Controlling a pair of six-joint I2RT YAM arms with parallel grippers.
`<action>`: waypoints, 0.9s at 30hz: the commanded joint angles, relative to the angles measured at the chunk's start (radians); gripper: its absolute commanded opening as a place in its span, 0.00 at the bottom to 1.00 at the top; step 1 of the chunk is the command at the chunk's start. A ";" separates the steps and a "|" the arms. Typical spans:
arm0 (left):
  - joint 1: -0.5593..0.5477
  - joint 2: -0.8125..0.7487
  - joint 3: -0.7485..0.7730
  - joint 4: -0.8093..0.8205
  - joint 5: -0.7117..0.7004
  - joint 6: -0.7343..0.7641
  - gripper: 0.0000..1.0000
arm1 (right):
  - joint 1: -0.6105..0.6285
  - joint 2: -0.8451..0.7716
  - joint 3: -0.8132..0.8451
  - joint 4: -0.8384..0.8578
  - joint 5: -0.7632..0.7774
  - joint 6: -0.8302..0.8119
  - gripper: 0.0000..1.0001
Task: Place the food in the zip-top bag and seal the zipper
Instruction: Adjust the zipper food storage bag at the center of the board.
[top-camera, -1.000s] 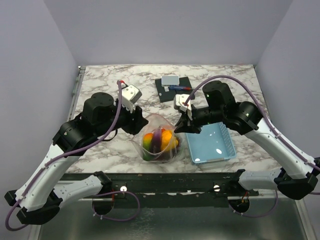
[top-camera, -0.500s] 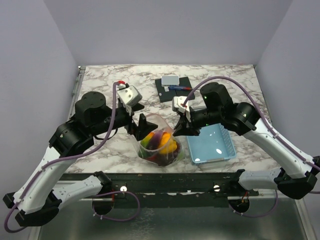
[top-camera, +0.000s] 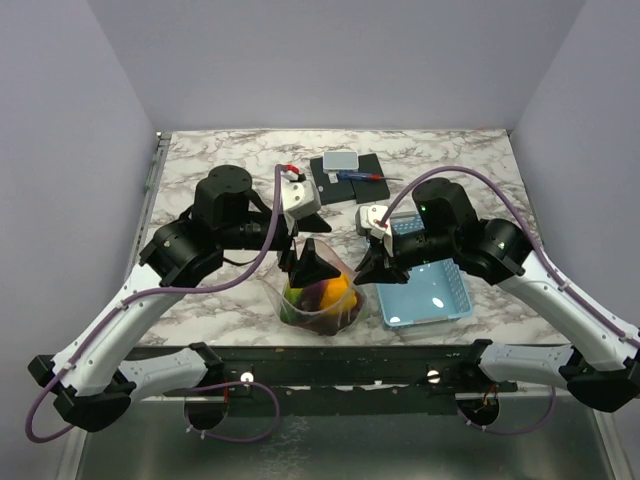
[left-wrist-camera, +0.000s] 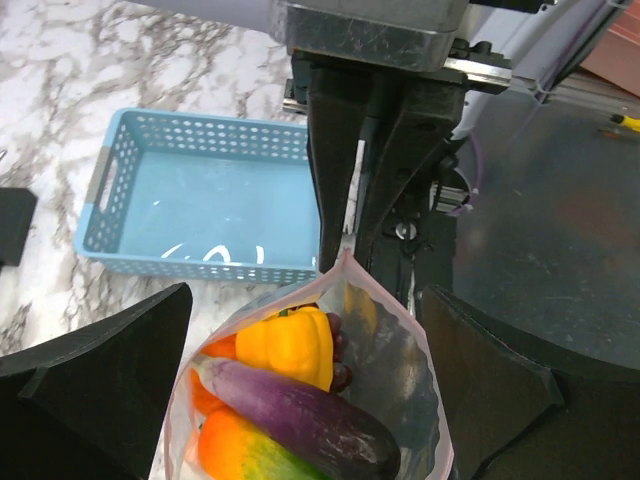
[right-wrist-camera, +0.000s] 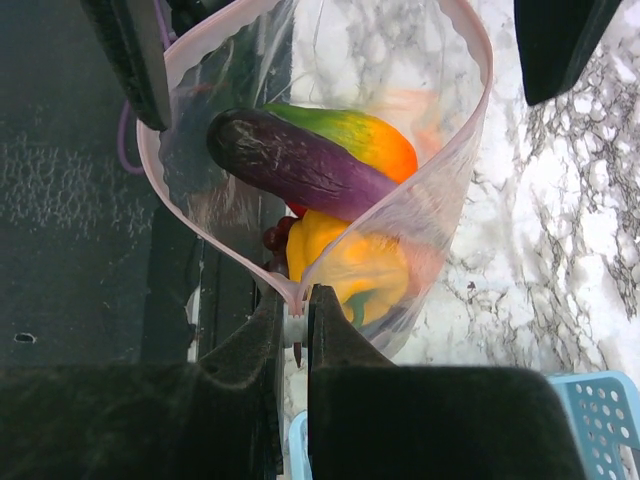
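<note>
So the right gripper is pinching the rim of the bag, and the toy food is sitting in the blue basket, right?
Not quite. The right gripper is pinching the rim of the bag, but the toy food is inside the bag; the blue basket beside it is empty, as the left wrist view shows.

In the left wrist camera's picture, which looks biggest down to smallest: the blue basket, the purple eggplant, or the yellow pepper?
Largest: blue basket, plainly.
Next: purple eggplant.
Smallest: yellow pepper, though it is partly hidden behind the eggplant, so these two are close.
</note>
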 joint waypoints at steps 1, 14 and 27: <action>-0.004 0.037 -0.021 0.062 0.168 0.014 0.99 | 0.008 -0.031 -0.029 0.054 -0.045 0.024 0.01; -0.175 0.123 -0.059 0.090 0.102 0.021 0.99 | 0.008 -0.071 -0.062 0.102 -0.036 0.071 0.01; -0.242 0.140 -0.091 -0.014 -0.091 0.001 0.88 | 0.008 -0.097 -0.082 0.118 0.018 0.118 0.00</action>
